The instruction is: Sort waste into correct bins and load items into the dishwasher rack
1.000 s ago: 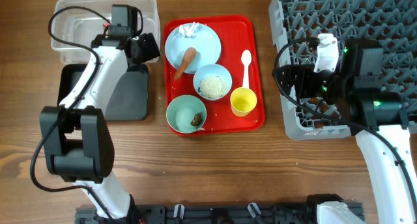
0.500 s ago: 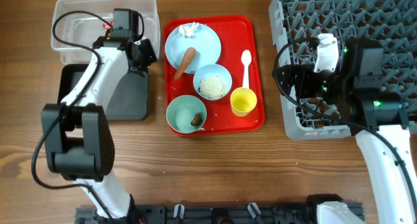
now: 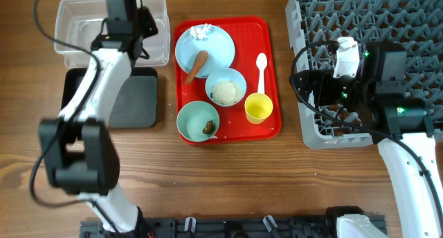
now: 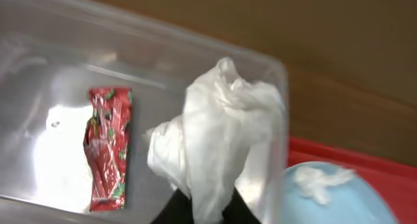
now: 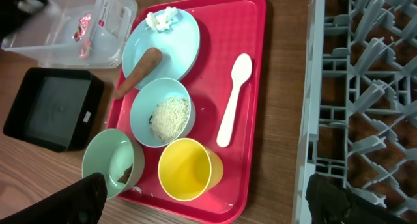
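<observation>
The left pincer (image 4: 199, 214) is clamping the white crumpled scrap (image 4: 221, 139) above the clear tub (image 4: 39, 68), where the red-and-white wrapper (image 4: 107, 146) is lying. The right pincer (image 3: 306, 91) is gaping open, well apart from the tub.

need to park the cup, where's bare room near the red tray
Bare table between red tray and rack, and all along the tray's near side. On the tray, only the corner above the spoon is free; plate, bowls and cup crowd the rest.
</observation>
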### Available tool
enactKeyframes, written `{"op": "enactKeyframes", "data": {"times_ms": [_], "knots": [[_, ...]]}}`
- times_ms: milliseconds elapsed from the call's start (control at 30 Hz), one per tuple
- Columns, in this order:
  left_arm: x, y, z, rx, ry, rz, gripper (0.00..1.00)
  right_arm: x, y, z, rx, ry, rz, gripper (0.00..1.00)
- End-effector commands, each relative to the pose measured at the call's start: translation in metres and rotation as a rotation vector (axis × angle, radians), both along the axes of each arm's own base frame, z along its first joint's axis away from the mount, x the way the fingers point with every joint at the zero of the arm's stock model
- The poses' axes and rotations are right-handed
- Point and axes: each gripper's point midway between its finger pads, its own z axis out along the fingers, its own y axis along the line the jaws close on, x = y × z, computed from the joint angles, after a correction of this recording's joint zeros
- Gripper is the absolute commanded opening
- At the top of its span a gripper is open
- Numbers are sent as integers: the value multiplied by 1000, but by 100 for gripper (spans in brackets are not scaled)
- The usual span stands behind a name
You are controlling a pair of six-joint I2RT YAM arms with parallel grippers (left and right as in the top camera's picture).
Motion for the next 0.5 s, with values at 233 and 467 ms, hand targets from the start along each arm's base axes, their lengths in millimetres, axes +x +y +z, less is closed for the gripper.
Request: {"op": "enactKeyframes", "data": {"times_ms": [233, 467], "knots": [[17, -27, 40, 42, -66, -168, 96, 4, 0, 8, -2, -17, -13, 100], [21, -125, 56, 172, -119, -457, 90, 3, 0, 8, -1, -16, -13, 100]]}}
